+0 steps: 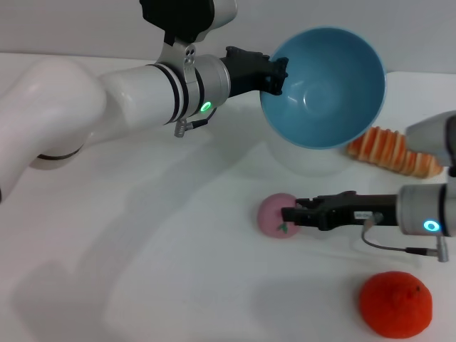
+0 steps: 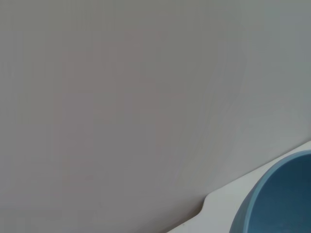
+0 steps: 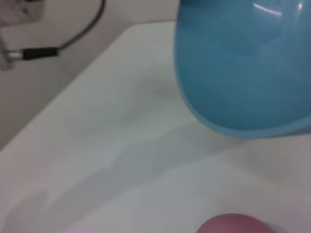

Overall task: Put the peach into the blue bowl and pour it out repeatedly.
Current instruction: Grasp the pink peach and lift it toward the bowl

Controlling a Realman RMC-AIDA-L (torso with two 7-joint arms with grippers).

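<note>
Holding: your left gripper (image 1: pixel 274 75) clamps the tilted bowl (image 1: pixel 324 89) rim, raised | right gripper (image 1: pixel 291 214) at the peach (image 1: pixel 274 214) below bowl, grip unclear

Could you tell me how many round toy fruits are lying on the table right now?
2: the peach sits mid-table at the right gripper's fingertips, and the orange fruit lies near the table's front right. Others may be hidden.

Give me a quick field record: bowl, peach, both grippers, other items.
blue bowl: lifted off the table, tilted, inside empty
left gripper: shut on the bowl's rim
peach: on the table, below the bowl
right gripper: at the peach, grip unclear
orange-red fruit: on the table, near the right arm
sliced orange item: to the right of the bowl
</note>
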